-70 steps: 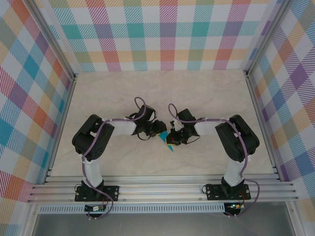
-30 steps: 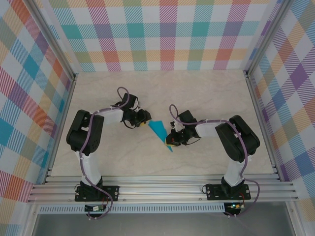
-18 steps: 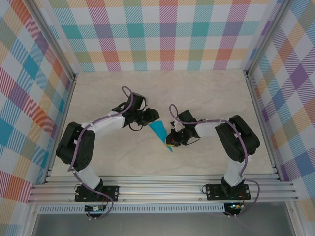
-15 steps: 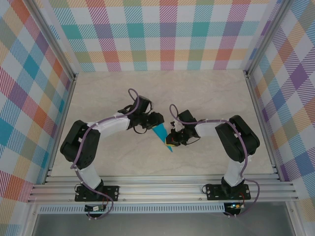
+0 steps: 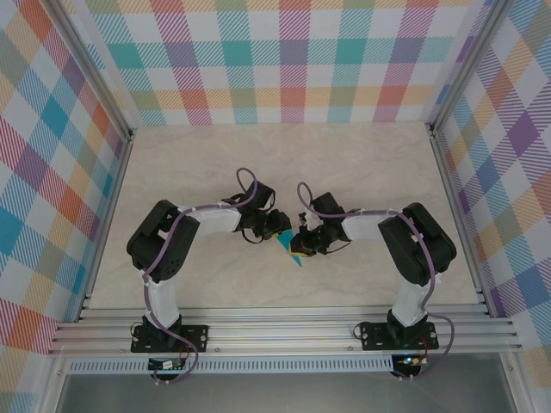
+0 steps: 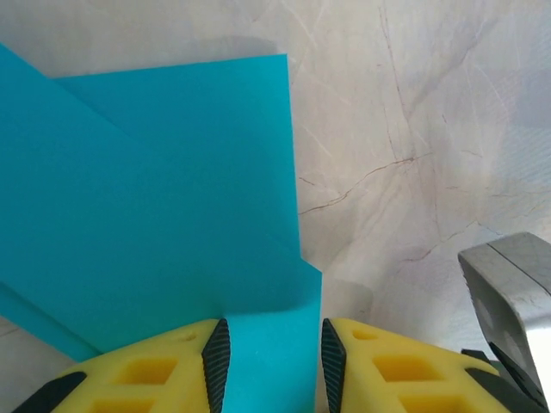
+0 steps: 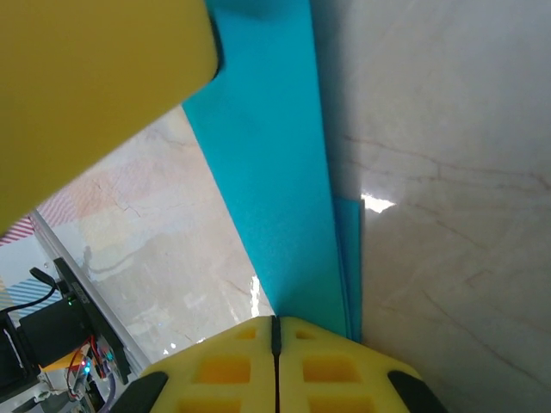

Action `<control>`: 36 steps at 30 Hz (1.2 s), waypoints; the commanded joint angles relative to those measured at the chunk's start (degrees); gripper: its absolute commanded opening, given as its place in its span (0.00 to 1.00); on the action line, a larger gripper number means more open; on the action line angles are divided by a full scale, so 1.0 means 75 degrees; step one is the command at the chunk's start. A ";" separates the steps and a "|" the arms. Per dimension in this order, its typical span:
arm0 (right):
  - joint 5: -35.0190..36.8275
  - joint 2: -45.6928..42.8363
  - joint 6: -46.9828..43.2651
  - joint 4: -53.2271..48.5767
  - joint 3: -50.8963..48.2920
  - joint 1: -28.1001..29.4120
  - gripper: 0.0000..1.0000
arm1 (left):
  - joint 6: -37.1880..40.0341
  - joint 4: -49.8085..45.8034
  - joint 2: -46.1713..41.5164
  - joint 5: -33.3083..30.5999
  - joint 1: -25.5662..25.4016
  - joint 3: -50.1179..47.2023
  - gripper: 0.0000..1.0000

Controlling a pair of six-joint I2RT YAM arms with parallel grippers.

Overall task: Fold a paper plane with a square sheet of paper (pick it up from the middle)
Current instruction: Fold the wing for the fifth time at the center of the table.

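Our right claw is pinched together on the near end of the paper plane, apparently anchoring it. Our left claw stands apart, straddling its folded edge on the desk, likely to crease it.

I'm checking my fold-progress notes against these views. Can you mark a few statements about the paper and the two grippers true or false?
1. The right gripper is shut on the teal paper. True.
2. The left gripper is fully closed. False: its jaws stand apart, paper between them.
3. The paper is a flat unfolded square. False: folded layers overlap.
4. Both grippers are near the table's middle. True.
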 commanded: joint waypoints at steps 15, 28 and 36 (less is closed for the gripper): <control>0.0205 -0.0207 -0.0861 -0.1085 -0.0399 0.0095 0.08 | 0.0105 -0.0119 0.0169 -0.0294 -0.0017 -0.0291 0.36; 0.0327 -0.0824 -0.0705 -0.0869 -0.1366 0.0072 0.09 | 0.0137 -0.0160 0.0201 -0.0335 0.0033 -0.0333 0.35; 0.0235 -0.1450 -0.0702 -0.0815 -0.1539 0.0042 0.10 | 0.0282 -0.0241 0.0121 -0.0267 0.0050 -0.0248 0.36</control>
